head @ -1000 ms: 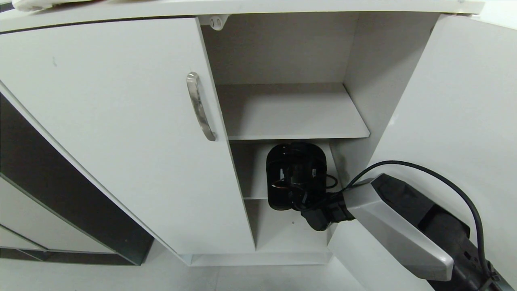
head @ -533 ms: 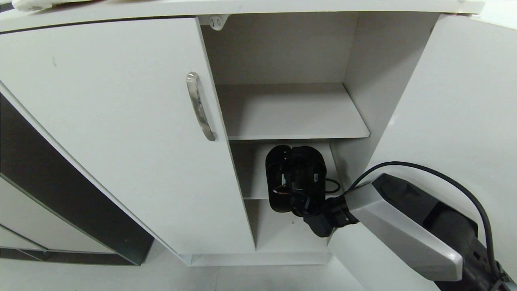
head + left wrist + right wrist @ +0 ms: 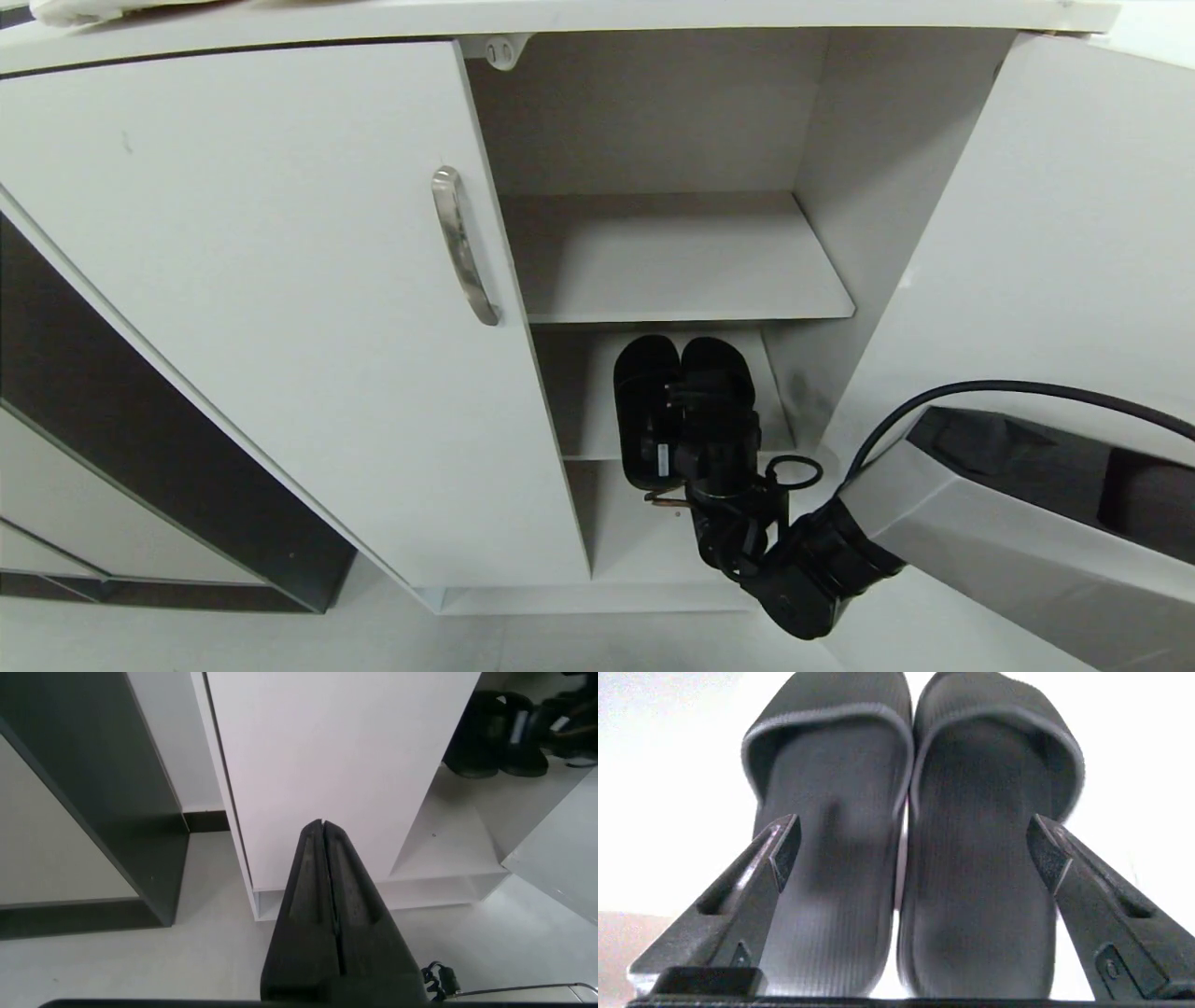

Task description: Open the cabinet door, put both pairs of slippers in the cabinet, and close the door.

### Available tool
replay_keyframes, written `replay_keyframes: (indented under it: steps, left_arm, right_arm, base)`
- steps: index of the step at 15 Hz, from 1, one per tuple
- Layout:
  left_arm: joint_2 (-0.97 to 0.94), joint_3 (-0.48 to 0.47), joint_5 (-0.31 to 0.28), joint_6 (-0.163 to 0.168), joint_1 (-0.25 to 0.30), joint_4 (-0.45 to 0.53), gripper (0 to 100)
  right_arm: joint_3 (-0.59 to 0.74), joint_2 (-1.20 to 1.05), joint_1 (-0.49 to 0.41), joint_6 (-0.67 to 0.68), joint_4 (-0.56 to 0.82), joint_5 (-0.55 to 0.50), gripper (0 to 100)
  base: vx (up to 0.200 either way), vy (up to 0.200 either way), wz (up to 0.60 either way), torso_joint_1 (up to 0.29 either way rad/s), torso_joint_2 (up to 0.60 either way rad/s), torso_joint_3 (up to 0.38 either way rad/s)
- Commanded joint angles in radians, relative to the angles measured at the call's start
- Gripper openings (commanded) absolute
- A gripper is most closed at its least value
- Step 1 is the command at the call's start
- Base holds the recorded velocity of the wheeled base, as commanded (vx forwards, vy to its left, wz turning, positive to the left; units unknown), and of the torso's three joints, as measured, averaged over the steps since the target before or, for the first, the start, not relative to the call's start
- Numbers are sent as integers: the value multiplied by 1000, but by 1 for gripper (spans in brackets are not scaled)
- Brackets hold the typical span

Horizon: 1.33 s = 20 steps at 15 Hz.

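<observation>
White cabinet [image 3: 653,19] of smooth flat laminate boards, square-edged. L door [image 3: 261,280] shut, w/ a curved brushed-metal bar handle [image 3: 464,245] near its inner edge; R door [image 3: 1074,233] swung wide open. Slippers [image 3: 642,392]: one black pair, matte rubbery look, fine ribbing across the footbeds, broad band straps, rounded ends. They lie side by side and touching on the mid shelf [image 3: 583,401] inside the cabinet, strap ends toward its back, heels at the shelf's front edge. The top shelf [image 3: 672,261] is a plain white board. R gripper [image 3: 915,840] sits at the cabinet opening over the heels, its black wedge-shaped fingers [image 3: 775,854] spread wide, one each side of the pair, gripping nothing. Small pale tag on its body, print too small to read. L gripper [image 3: 322,826] is low in front of the L door, above pale floor [image 3: 140,961], its ridged black fingers pressed flat together w/ nothing between.
</observation>
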Motion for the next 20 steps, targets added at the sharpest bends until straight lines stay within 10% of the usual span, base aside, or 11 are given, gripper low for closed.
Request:
replay_keyframes:
  steps: [1,10,20]
  left_arm:
    - [1,0,0,0,0,0,0]
    - [1,0,0,3,0,0,0]
    - [1,0,-2,1,0,0,0]
  right_arm:
    - [113,-69,19,0,-56,1,100]
    - [153,-62,22,1,-111,1,100]
    - [173,-62,21,-2,-135,1,100]
  base:
    - [0,0,0,0,0,0]
    - [-200,0,0,3,3,3]
    - [0,0,0,0,0,9]
